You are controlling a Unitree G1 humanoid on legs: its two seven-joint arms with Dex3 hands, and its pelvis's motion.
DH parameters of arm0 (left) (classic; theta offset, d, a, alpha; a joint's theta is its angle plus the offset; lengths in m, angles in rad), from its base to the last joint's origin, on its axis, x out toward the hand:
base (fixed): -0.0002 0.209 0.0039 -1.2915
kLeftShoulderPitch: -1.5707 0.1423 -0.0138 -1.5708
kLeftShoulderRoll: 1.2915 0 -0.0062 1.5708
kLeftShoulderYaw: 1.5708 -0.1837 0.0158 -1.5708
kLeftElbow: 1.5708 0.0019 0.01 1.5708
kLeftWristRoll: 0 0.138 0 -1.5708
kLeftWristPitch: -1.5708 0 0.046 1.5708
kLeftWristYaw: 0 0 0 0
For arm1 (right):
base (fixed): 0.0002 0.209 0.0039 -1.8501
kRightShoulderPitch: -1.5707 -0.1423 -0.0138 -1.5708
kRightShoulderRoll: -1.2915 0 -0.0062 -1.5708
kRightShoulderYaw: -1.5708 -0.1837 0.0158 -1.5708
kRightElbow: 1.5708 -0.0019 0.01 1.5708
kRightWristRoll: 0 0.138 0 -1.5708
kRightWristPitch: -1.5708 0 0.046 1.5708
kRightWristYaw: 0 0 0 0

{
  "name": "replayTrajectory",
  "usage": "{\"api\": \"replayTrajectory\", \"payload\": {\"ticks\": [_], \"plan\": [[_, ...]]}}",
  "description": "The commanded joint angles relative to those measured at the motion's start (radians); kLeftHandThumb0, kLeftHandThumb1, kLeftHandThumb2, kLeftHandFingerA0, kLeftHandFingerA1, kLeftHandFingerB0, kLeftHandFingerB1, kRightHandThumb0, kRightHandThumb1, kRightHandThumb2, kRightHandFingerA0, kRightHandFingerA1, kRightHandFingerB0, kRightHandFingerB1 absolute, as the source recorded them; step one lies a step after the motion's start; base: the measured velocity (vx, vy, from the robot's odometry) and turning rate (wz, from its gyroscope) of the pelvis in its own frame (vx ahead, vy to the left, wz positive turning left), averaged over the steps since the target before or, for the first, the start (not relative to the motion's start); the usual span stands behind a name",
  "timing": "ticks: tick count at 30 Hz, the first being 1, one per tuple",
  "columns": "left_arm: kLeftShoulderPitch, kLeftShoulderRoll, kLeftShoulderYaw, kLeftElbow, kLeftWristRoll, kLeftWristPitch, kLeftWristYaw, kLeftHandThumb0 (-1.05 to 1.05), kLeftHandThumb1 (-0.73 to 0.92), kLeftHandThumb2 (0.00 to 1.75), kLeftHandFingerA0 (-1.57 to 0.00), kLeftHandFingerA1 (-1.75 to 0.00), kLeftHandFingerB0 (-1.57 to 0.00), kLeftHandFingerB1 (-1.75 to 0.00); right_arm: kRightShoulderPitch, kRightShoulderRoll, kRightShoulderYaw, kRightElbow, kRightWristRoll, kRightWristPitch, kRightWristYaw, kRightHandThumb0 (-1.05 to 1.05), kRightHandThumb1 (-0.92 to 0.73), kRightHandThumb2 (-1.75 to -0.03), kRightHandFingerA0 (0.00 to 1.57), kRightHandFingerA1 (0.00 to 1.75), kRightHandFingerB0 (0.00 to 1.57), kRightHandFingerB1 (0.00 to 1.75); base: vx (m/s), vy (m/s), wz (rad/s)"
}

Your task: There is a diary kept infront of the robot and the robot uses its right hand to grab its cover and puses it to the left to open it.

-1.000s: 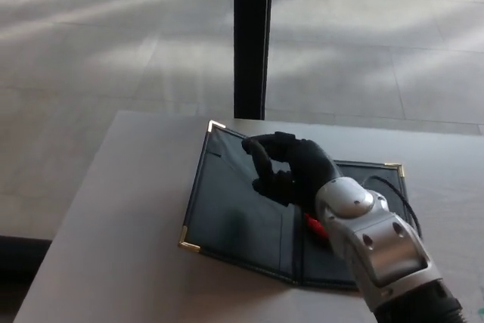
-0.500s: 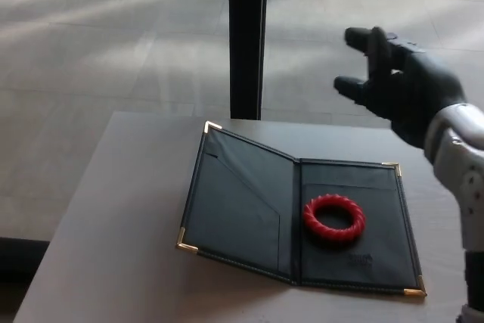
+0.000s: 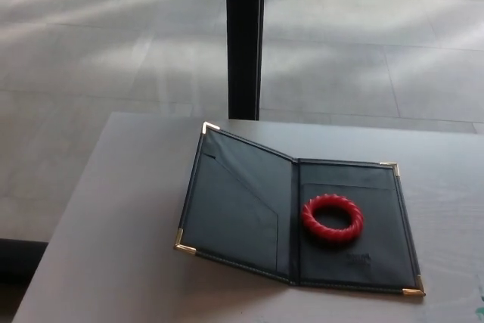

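Diary [image 3: 295, 221] lies open on table [image 3: 113, 240], cover flap left, slightly raised. Ring [image 3: 333, 218] sits on its right half. Post [image 3: 243, 35] stands behind table's far edge.

Soft daylight streaks across floor [image 3: 113, 43], slight blur.

The dark leather-look diary with gold metal corners [image 3: 249, 217] lies open on the pale grey table [image 3: 113, 247], and it is the landmark here. Left of it and in front of it the table surface is bare. On its right-hand page sits a red twisted ring [image 3: 333, 218], the only thing standing proud of the diary. Behind the diary, beyond the table's far edge, a black upright post [image 3: 243, 35] rises from the tiled floor [image 3: 91, 51].
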Motion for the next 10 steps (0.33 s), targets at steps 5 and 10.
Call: {"api": "replayTrajectory", "payload": {"ticks": [5, 10], "plan": [[0.041, 0.042, 0.038, 0.029, -0.013, 0.008, 0.022, -1.05, 0.92, 1.02, -0.27, -1.44, -0.15, -1.2, 0.329, -0.164, -0.483, 0.126, 0.121, -0.223, -0.002, -0.92, -0.92, -0.73, 0.66, 0.85, 0.55, 0.77, 0.0, 0.0, 0.0], [0.05, 0.041, 0.051, 0.033, -0.021, 0.002, 0.004, -1.05, 0.92, 1.0, -0.21, -1.44, -0.13, -1.24, 0.393, -0.195, -0.552, 0.2, 0.131, -0.25, -0.008, -0.9, -0.92, -0.72, 0.64, 0.99, 0.47, 0.94, 0.0, 0.0, 0.0]]}}
